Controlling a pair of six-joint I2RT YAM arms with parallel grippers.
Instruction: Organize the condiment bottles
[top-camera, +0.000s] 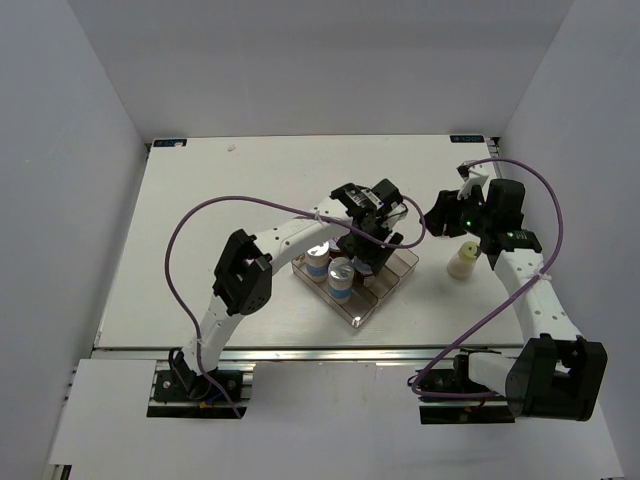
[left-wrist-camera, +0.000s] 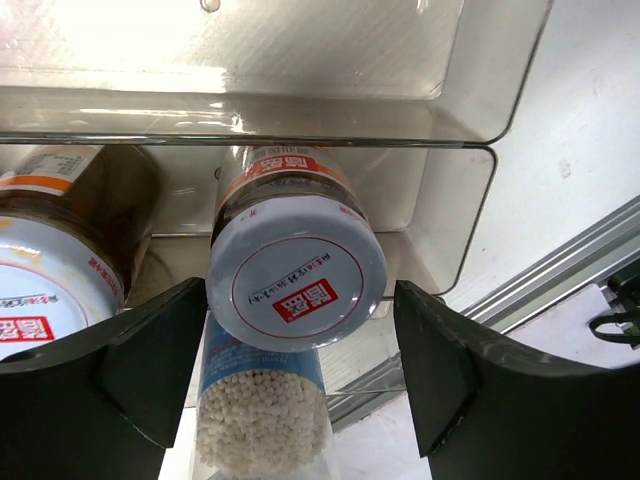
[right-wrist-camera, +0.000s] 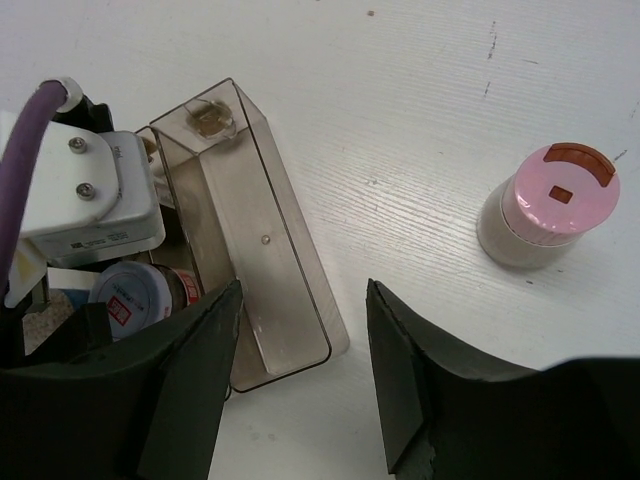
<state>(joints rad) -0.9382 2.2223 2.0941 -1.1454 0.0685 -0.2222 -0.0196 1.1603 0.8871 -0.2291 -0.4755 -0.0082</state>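
The clear divided tray holds two silver-capped, blue-labelled jars at its left end. My left gripper is low over the tray. In the left wrist view it is open, its fingers on either side of a brown-filled jar with a red-marked lid that stands in a compartment. A second brown jar stands to its left, and a blue-labelled jar of white beads stands below it. My right gripper is open and empty above the table, right of the tray. A pink-capped jar stands on the table to its right.
One cream-bodied jar stands on the table right of the tray, just below my right gripper. The tray's long end compartment holds nothing. White walls enclose the table on three sides. Purple cables loop over both arms.
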